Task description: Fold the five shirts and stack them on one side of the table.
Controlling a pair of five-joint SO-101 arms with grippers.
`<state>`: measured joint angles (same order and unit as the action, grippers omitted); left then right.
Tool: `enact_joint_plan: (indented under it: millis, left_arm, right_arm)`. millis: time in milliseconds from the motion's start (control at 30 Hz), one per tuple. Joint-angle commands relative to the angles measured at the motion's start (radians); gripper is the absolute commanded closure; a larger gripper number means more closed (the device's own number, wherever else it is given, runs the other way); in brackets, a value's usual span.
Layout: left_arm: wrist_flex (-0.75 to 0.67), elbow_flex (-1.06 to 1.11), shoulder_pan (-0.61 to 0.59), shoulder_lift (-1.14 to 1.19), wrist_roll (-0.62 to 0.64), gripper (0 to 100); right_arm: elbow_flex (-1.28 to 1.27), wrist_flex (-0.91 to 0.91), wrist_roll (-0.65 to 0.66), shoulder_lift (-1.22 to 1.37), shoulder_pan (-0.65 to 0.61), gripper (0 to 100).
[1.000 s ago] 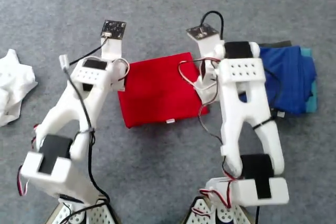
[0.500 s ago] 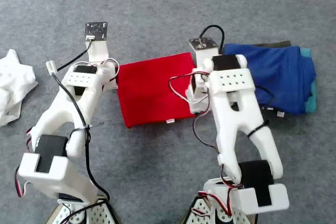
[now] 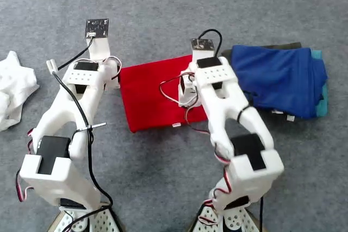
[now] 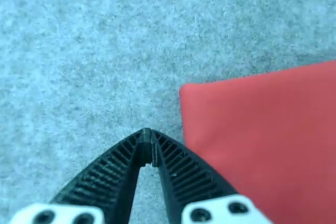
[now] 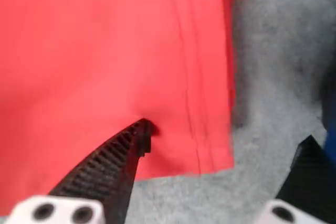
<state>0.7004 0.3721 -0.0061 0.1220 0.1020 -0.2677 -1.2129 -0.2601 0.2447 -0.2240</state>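
Observation:
A folded red shirt [image 3: 155, 93] lies mid-table. My left gripper [image 4: 147, 142] is shut, its tips on the grey cloth just off a corner of the red shirt [image 4: 262, 135]; from above it sits at that shirt's left edge [image 3: 112, 77]. My right gripper [image 5: 226, 145] is open over the red shirt's [image 5: 94, 51] right edge, one finger [image 5: 137, 136] pressing on the fabric, the other beyond the hem over the table. A crumpled white shirt [image 3: 13, 91] lies far left. A blue shirt [image 3: 280, 80] tops a stack on the right.
Under the blue shirt, a teal layer [image 3: 324, 100] and a dark layer [image 3: 283, 45] peek out. The right arm's body [image 3: 228, 101] stretches between the red shirt and the stack. Grey table cloth [image 3: 163, 20] is bare at the back and front middle.
The right arm has come down and opened its gripper at the red shirt's right edge. The left arm has shifted slightly left to the shirt's left edge.

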Motion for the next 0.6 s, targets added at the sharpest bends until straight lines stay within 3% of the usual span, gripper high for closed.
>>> enact_joint_plan:
  millis: [0,400,467,567]
  left_arm:
    - [0.002,-0.051,-0.008,-0.006,0.003,97]
    - [0.006,-0.051,-0.008,-0.006,0.003,97]
    - [0.006,-0.051,-0.01,-0.006,0.003,97]
    - [0.006,-0.051,-0.015,-0.006,0.003,97]
  right_arm:
    - [0.088,0.009,-0.006,0.073,-0.008,57.8]
    - [0.11,0.009,-0.005,0.18,-0.008,58.0]
    - [0.11,0.009,-0.005,0.18,-0.008,61.5]
    - [0.11,0.011,0.018,0.18,-0.008,74.3]
